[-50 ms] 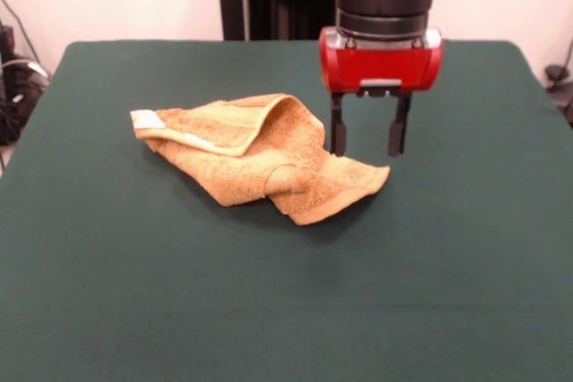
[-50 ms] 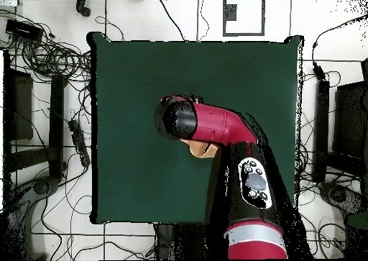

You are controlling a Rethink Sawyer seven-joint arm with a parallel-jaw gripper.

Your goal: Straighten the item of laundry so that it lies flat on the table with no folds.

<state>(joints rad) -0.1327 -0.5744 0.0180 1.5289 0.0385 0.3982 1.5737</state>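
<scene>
An orange-tan towel (image 1: 260, 157) lies crumpled and folded over itself near the middle of the dark green table (image 1: 179, 292), with a small white label (image 1: 148, 119) at its left end. My gripper (image 1: 368, 151) hangs open just above the towel's right corner, its two dark fingers (image 1: 338, 136) apart and holding nothing. From overhead, the red and black arm covers most of the towel (image 2: 201, 149); only a small tan patch shows beside it, and the gripper itself is hidden under the arm.
The green table (image 2: 129, 93) spreads wide on all sides of the towel. Cables (image 2: 50, 57) and dark equipment (image 2: 348, 129) lie on the floor beyond the table's edges.
</scene>
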